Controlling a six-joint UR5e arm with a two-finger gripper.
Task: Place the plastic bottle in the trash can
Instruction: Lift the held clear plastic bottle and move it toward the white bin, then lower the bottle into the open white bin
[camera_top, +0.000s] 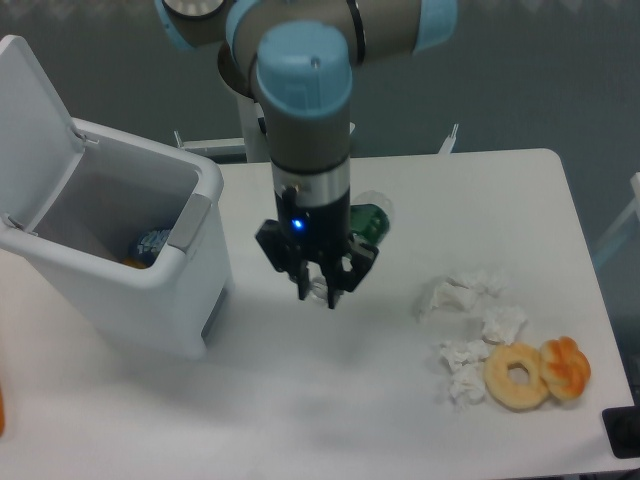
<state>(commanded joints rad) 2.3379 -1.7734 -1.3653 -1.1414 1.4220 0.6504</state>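
Observation:
My gripper (318, 290) hangs above the middle of the table, fingers pointing down and shut on the plastic bottle (367, 220). The bottle is clear with a dark green label and sticks out to the upper right behind the wrist; its lower part is hidden by the gripper. The trash can (120, 280) is a large white bin at the left, lid swung open and upright, with some rubbish showing inside. The gripper is to the right of the bin's rim, about a hand's width away.
Crumpled white tissues (470, 310) lie on the right side of the table. A donut (517, 376) and an orange pastry (566, 366) sit near the front right corner. A small round mark (272, 236) lies beside the bin.

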